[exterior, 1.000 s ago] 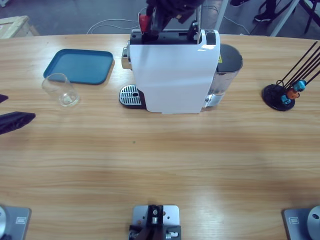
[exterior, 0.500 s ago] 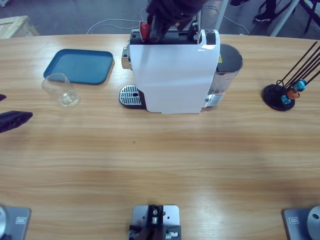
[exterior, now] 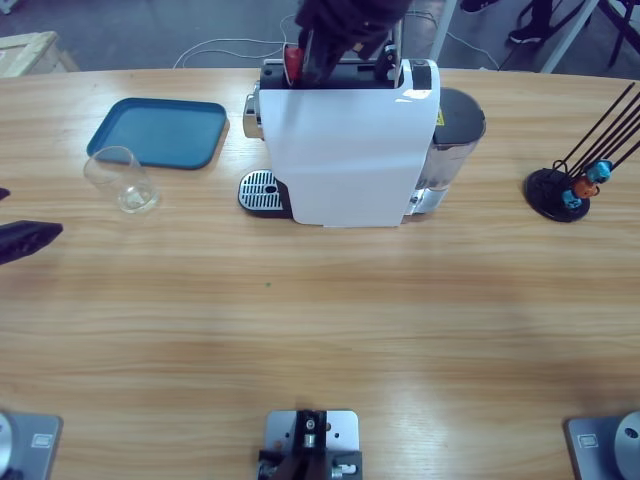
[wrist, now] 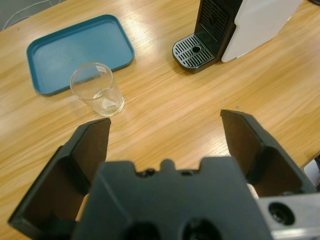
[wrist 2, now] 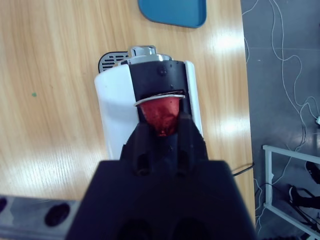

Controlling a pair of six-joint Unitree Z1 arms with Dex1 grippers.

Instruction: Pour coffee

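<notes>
A white coffee machine (exterior: pixel 350 150) stands on a long wooden counter (exterior: pixel 320 320), seen from above. It serves as the landmark for everything else.

The right hand (exterior: pixel 335 45) hangs over the machine's black top, at the far edge. Its jaws are pressed onto a red capsule (exterior: pixel 291 60). In the right wrist view the capsule (wrist 2: pixel 162 114) sits pinched between the two jaws, its pale rim turned toward the machine's dark top (wrist 2: pixel 159 82).

A round metal drip grille (exterior: pixel 261 190) juts from the machine's near left corner. A clear water tank (exterior: pixel 455 135) sits against the machine's right side.

Left of the machine lies a blue tray (exterior: pixel 158 132), bare. Just in front of the tray's near left corner stands a clear glass (exterior: pixel 122 180), upright on the counter and apart from the drip grille. No coffee can be made out in the glass from either view; it looks clear to the bottom.

The left hand (exterior: pixel 25 240) shows only as a black tip at the counter's left edge, well to the left of the machine and nearer the camera than the glass. In the left wrist view its jaws are spread wide with nothing between them, and the glass (wrist: pixel 97 90), tray (wrist: pixel 75 52) and drip grille (wrist: pixel 196 51) lie beyond them.

Well right of the machine stands a black capsule rack (exterior: pixel 565 190) with thin rods, holding orange and blue capsules (exterior: pixel 590 178) near its base.
</notes>
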